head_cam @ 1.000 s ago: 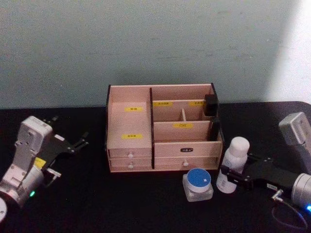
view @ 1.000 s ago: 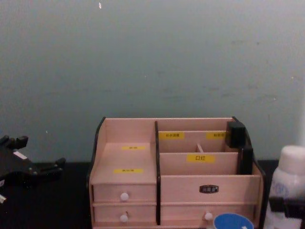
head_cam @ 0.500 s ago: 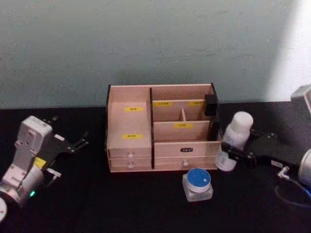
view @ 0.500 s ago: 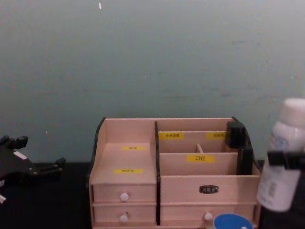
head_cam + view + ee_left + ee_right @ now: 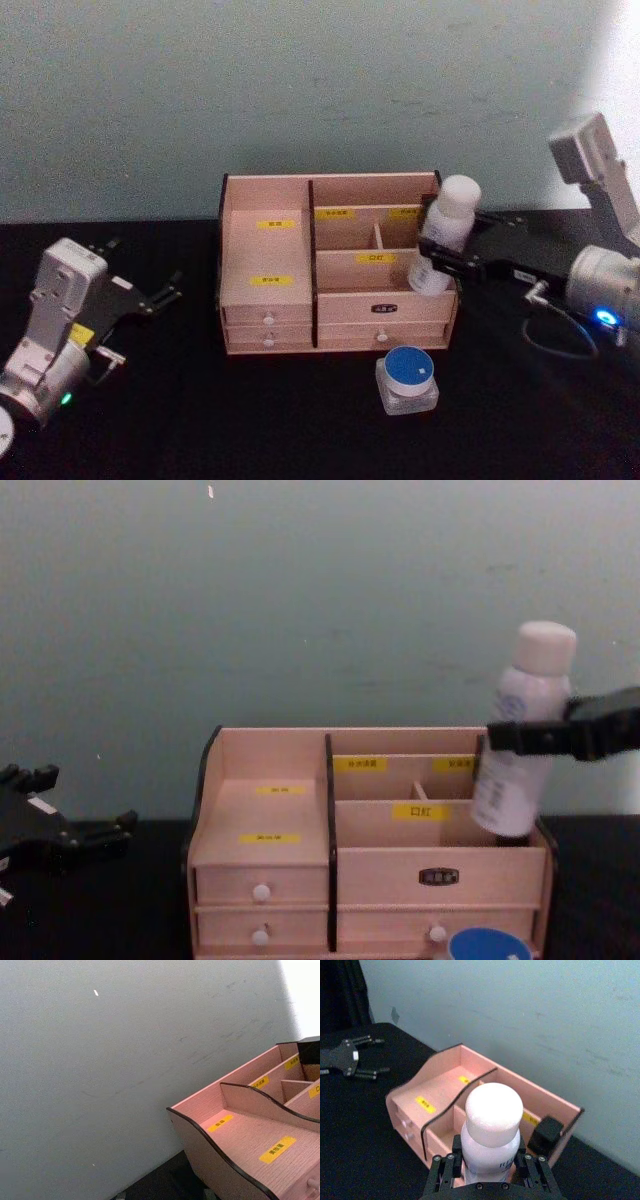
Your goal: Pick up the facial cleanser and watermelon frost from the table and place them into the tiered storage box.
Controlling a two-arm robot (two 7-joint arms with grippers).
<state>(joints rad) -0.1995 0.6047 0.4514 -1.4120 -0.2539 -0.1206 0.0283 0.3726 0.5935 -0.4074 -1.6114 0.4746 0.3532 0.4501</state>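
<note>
right pincer (image 5: 437, 262) is clamped round the white bottle (image 5: 452, 210), bottle close to upright with its cap on top, hanging just over the right end of the storage box (image 5: 385, 298); the slots look to lie straight below it; left pincer (image 5: 135, 285) sits spread open, well off to the left

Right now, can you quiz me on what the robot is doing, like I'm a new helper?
1. True or false: the white bottle stands on the table.
2. Which pincer holds the bottle? A left; B right; C neither.
3. Fill in: the jar in front of the storage box has a ____ lid.
Key: 1 false, it hangs above the box's right end. 2 B, the right pincer is shut on it; the left pincer sits open at the table's left. 3 blue.
</note>
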